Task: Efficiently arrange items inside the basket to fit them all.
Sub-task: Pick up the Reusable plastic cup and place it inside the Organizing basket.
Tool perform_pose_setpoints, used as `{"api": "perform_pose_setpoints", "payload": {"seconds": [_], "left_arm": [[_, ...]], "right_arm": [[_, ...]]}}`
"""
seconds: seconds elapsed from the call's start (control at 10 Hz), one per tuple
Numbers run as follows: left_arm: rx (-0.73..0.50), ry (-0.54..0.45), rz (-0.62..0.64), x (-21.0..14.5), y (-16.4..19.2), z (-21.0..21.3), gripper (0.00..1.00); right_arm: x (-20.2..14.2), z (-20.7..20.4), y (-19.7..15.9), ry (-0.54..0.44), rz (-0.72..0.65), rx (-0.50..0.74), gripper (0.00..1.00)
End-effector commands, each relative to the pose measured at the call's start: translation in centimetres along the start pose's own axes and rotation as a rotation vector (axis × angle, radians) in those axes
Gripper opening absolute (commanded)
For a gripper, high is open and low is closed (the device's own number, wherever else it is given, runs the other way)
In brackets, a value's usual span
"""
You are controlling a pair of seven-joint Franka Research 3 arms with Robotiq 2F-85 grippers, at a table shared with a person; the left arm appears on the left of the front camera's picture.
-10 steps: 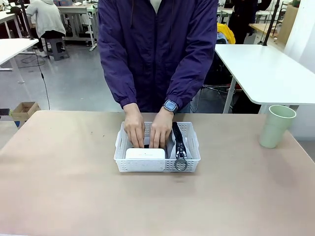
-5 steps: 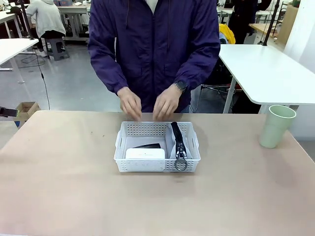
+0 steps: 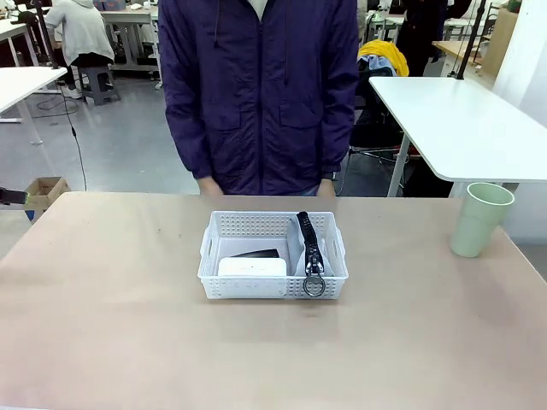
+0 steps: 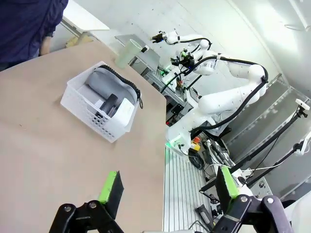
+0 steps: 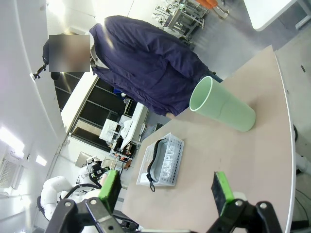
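Basket (image 3: 248, 225) sitting mid-desk with three things in it, cup (image 3: 480, 219) out on its own

The basket's that shallow white plastic kind, rectangular, lattice holes all round the sides and handle cut-outs at the ends. Inside: a smooth white box (image 3: 251, 266) against the near wall, a black stapler (image 3: 256, 254) just behind it, and a soft grey pouch (image 3: 309, 243) on edge along the robot's right side, black zipper up, its metal ring hanging over the near rim. The pale green cup, plain and tapered, stands upright on the matte tan desk (image 3: 128, 325) far off to the right, well apart from the basket. Left tool (image 4: 168, 185) is spread wide with nothing in it, basket well ahead of it. Right tool (image 5: 166, 185) is also wide open and empty, cup ahead of it, basket farther on. The person (image 3: 261, 94) in a purple jacket stands at the far edge.
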State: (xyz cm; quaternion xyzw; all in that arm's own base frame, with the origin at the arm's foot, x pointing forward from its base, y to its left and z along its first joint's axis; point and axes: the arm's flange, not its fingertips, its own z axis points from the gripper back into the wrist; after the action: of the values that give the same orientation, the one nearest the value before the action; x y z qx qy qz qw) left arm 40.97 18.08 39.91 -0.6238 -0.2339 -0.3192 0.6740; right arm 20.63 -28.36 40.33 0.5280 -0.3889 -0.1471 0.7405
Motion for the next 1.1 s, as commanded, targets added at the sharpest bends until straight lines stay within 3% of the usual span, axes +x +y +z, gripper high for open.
{"api": "perform_pose_setpoints", "payload": {"seconds": [0.0, 0.6, 0.8, 1.0], "left_arm": [[0.001, 0.008, -0.015, -0.1, -0.2, -0.1, 1.00], [0.001, 0.008, -0.015, -0.1, -0.2, -0.1, 1.00], [0.001, 0.008, -0.015, -0.1, -0.2, -0.1, 1.00], [0.001, 0.008, -0.015, -0.1, -0.2, -0.1, 1.00]], "right_arm": [[0.2, -0.1, 0.1, -0.021, 0.029, 0.013, 1.00], [0.0, 0.0, 0.0, 0.000, 0.000, 0.000, 1.00], [1.7, -1.6, 0.4, 0.032, 0.218, -0.058, 1.00], [3.1, -3.4, 1.0, 0.061, 0.591, -0.075, 1.00]]}}
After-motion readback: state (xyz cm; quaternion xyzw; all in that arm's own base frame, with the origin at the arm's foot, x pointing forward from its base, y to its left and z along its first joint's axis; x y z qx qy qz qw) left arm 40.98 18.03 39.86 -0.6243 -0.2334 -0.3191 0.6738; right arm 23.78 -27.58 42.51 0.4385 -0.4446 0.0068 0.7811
